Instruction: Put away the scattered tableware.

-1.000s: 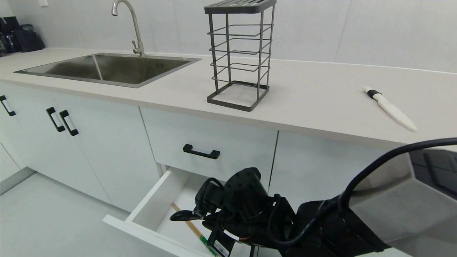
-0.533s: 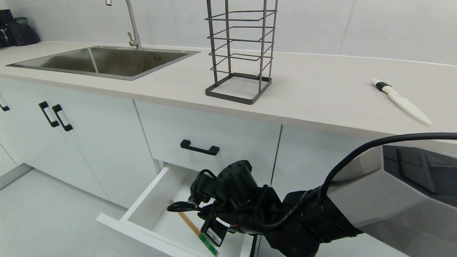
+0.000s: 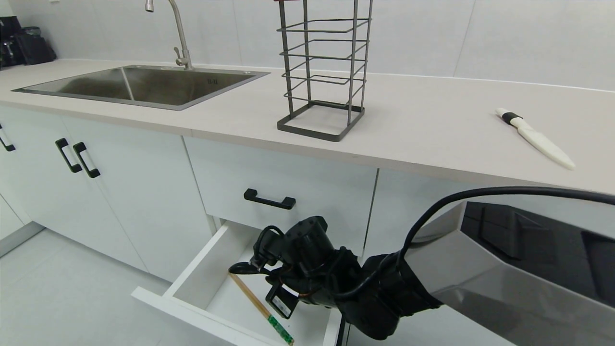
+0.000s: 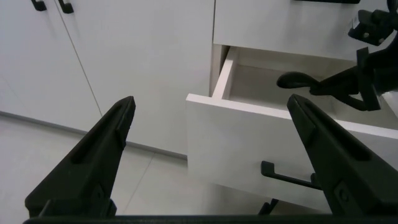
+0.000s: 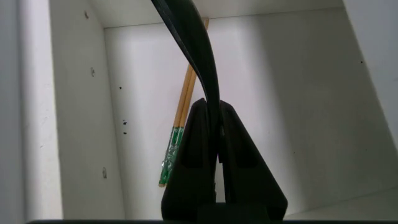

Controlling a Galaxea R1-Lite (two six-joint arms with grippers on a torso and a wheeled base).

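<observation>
A black spoon [image 3: 241,267] [image 5: 189,37] hangs over the open white drawer [image 3: 192,276], with my right gripper [image 3: 270,276] [image 5: 219,134] shut on its handle. In the drawer below lie wooden chopsticks with green ends [image 3: 262,310] [image 5: 180,118]. A white knife with a black band [image 3: 535,139] lies on the counter at the far right. My left gripper [image 4: 211,106] stands open with nothing in it, low in front of the drawer front [image 4: 249,124]; in its view the spoon [image 4: 298,79] shows above the drawer.
A dark wire rack [image 3: 324,72] stands mid-counter, with a steel sink [image 3: 144,86] and a tap [image 3: 178,29] to the left. Above the open drawer is a shut one with a black handle [image 3: 269,199]. Cabinet doors [image 3: 77,158] are on the left.
The head camera has shifted, so the whole view moved. My right gripper, still holding the spoon, has drawn slightly farther in over the drawer.
</observation>
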